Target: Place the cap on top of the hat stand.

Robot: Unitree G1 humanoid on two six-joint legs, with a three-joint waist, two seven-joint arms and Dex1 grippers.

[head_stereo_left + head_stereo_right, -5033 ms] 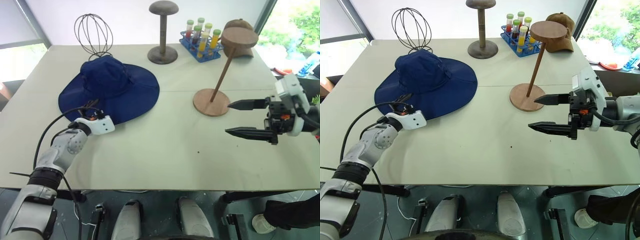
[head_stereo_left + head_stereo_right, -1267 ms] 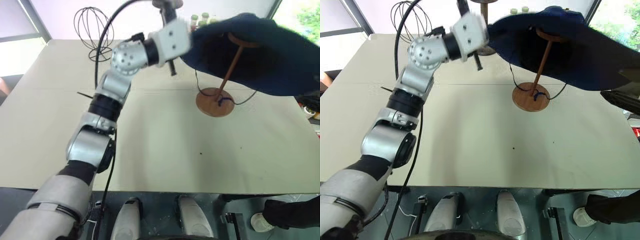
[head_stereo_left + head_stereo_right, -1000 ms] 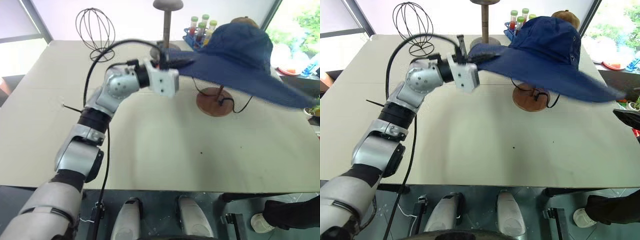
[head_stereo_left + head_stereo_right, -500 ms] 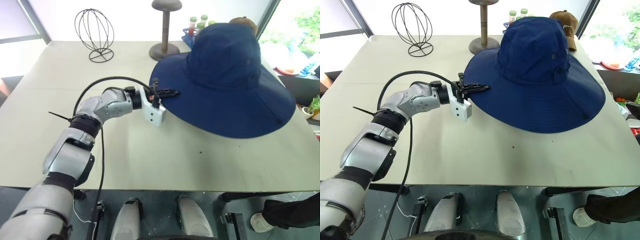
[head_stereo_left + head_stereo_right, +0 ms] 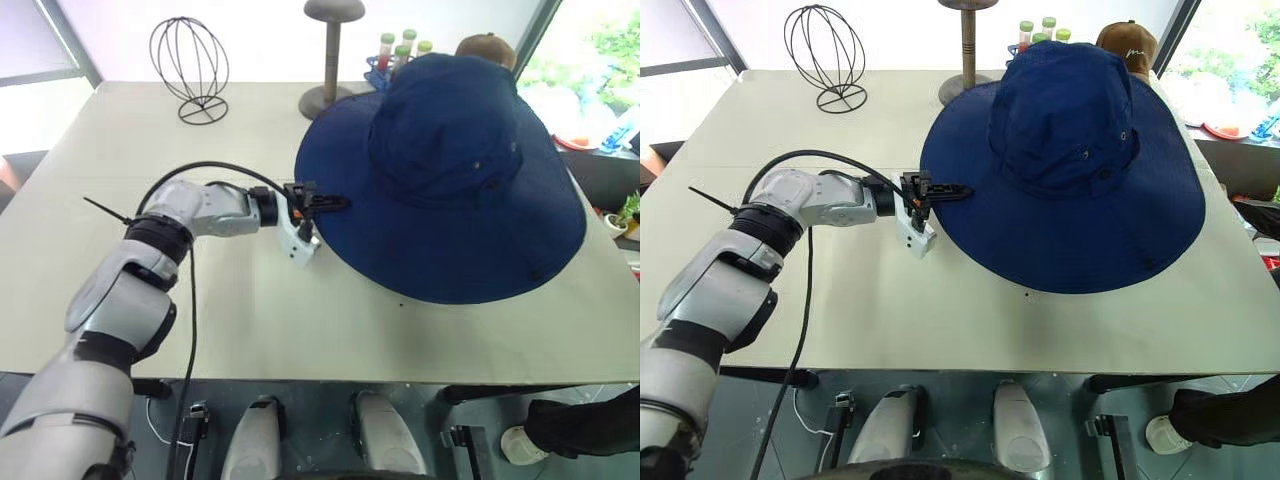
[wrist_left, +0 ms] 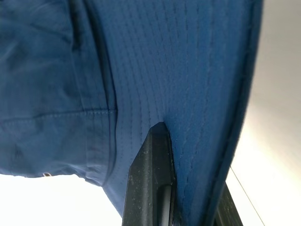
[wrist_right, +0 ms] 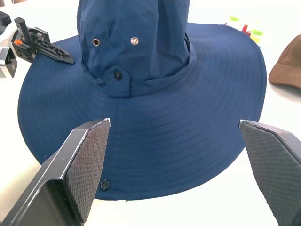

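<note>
Pinching the brim's near-left edge, my left gripper (image 5: 318, 205) is clenched on the cap (image 5: 450, 170), one finger above the fabric and one below, as the left wrist view shows. The cap sits draped with its crown raised, just right of my left gripper and in front of the dark upright stand (image 5: 333, 55) and the tube rack (image 5: 400, 55). To finish this step well, I judge I should let the brim go gently and draw back level, so I do not drag the cap askew. My right gripper (image 7: 181, 176) hangs with its fingers spread wide, facing the cap from the right and grasping nothing. The hat stand is fully covered by the cap, so I cannot tell whether the crown is centred on its disc.
</note>
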